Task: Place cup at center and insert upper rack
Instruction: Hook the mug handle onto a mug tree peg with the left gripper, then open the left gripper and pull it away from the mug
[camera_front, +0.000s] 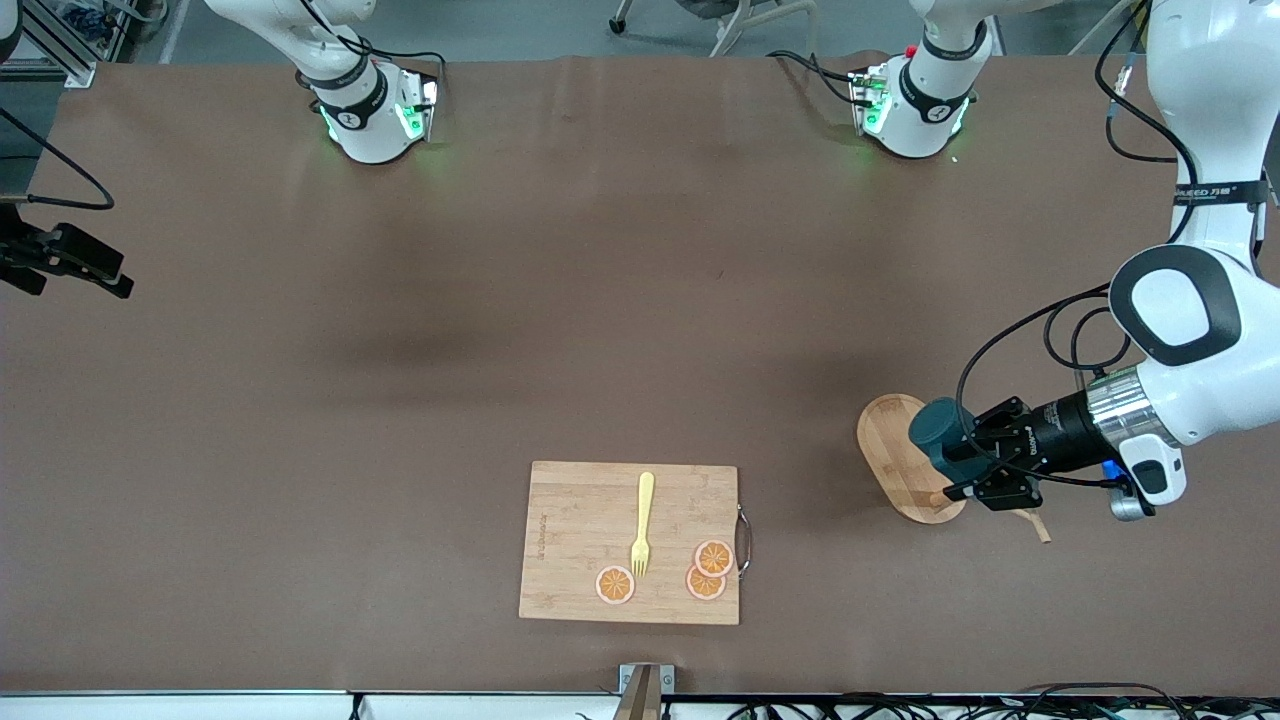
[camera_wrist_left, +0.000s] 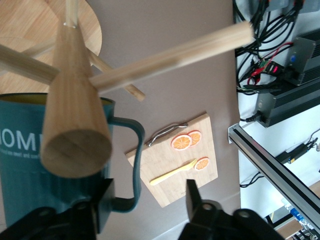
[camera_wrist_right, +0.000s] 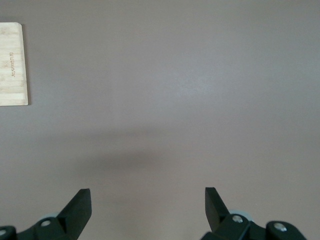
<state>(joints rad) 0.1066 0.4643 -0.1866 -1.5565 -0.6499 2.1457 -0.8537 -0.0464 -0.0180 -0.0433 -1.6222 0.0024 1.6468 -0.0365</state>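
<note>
My left gripper (camera_wrist_left: 147, 202), fingers spread astride its handle, lets go of the dark teal mug (camera_front: 938, 432) on the bamboo mug tree (camera_front: 900, 455). My right gripper (camera_wrist_right: 147, 205) waits open.

Upper rack (camera_front: 905, 460) post and pegs mostly hidden under the cup (camera_front: 938, 428) and left gripper (camera_front: 975, 463).
</note>
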